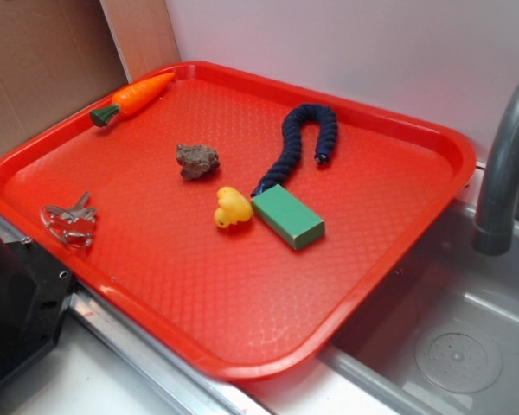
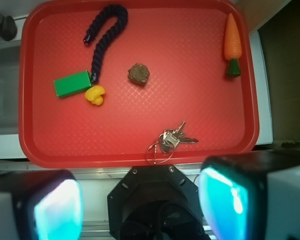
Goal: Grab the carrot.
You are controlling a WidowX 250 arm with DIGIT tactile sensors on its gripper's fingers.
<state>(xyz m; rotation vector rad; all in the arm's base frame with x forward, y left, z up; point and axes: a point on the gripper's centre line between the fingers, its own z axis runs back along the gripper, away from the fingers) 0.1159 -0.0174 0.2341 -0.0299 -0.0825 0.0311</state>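
The carrot (image 1: 131, 98) is orange with a dark green stem end. It lies at the far left corner of the red tray (image 1: 242, 328); in the wrist view the carrot (image 2: 232, 44) is at the top right, stem pointing down. My gripper (image 2: 142, 202) is open and empty, high above the robot base and short of the tray's near edge. Its two pads (image 2: 57, 210) glow cyan at the bottom of the wrist view. The gripper does not show in the exterior view.
On the tray lie a yellow rubber duck (image 1: 232, 208), a green block (image 1: 288, 216), a dark blue rope (image 1: 304, 140), a brown rock (image 1: 196, 161) and a bunch of keys (image 1: 69, 220). A sink (image 1: 467, 346) with a grey faucet (image 1: 502, 164) lies at the right. The black robot base (image 2: 152, 202) is below the gripper.
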